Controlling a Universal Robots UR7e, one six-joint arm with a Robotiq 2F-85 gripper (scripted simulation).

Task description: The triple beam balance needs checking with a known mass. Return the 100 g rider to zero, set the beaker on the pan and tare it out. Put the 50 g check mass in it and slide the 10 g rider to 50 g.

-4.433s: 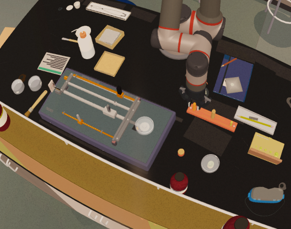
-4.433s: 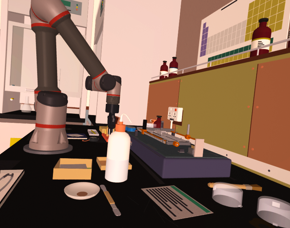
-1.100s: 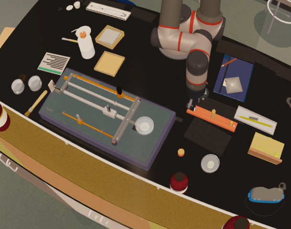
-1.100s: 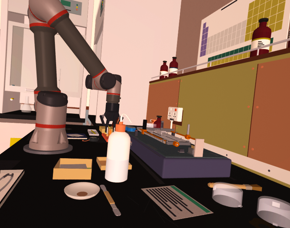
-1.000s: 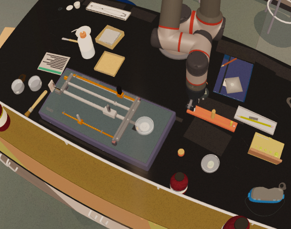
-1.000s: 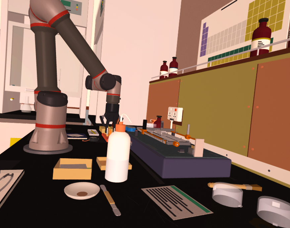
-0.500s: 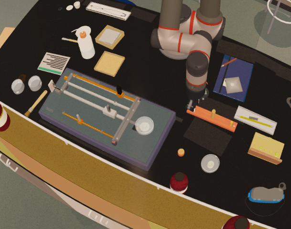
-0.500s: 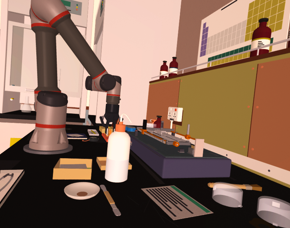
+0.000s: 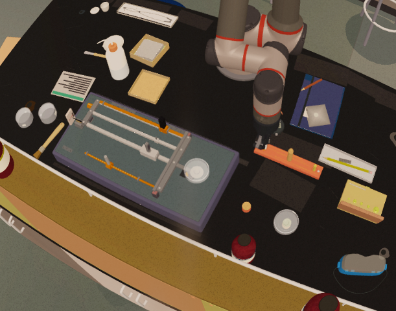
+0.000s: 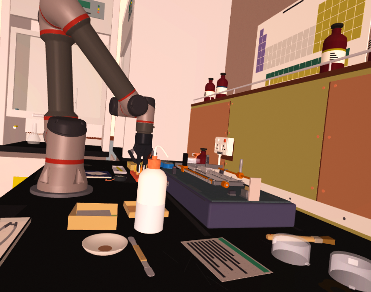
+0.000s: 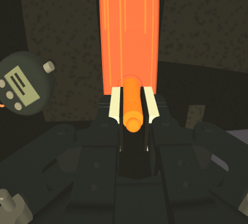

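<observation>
The orange weight holder (image 9: 287,160) lies on the black bench right of the balance, with a tan mass (image 9: 290,154) standing mid-way along it. At the holder's near-left end stands an orange cylindrical check mass (image 11: 132,103), seated in its socket. The triple beam balance (image 9: 144,157) sits on a purple-edged base, and the clear beaker (image 9: 196,170) rests on its pan at the right end. The black 100 g rider (image 9: 162,122) sits on the orange rear beam, and the 10 g rider (image 9: 107,162) sits on the front beam. My gripper (image 11: 132,106) reaches straight down over the holder's end and is closed around the orange check mass.
Behind the bench runs a brown and olive panelled wall with a shelf of dark red bottles (image 10: 333,47). A white wash bottle (image 9: 117,61), two tan trays (image 9: 149,86), a blue notebook (image 9: 318,106) and a round timer (image 11: 23,83) lie around. A petri dish (image 9: 285,221) and small orange cap (image 9: 246,207) lie in front of the holder.
</observation>
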